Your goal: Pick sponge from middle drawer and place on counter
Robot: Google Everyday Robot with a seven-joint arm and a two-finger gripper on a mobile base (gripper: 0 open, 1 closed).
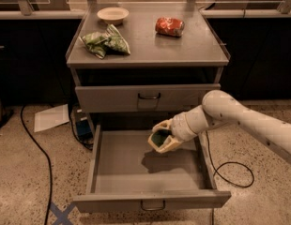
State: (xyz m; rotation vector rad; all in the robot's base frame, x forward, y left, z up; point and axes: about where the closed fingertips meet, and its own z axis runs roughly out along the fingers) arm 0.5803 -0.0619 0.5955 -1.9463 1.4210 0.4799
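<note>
My gripper (160,137) is shut on the sponge (159,138), whose dark green face shows between the pale fingers. I hold it lifted above the floor of the open middle drawer (136,170), over its right-centre, and its shadow falls on the tray below. The grey counter (150,41) is the cabinet top above and behind, well higher than the gripper. My white arm reaches in from the right.
On the counter lie two green-and-white snack bags (105,42) at the left, a small bowl (112,15) at the back left and a red-orange can (169,26) at the back right. The upper drawer (148,97) is closed. A black cable (37,149) crosses the floor.
</note>
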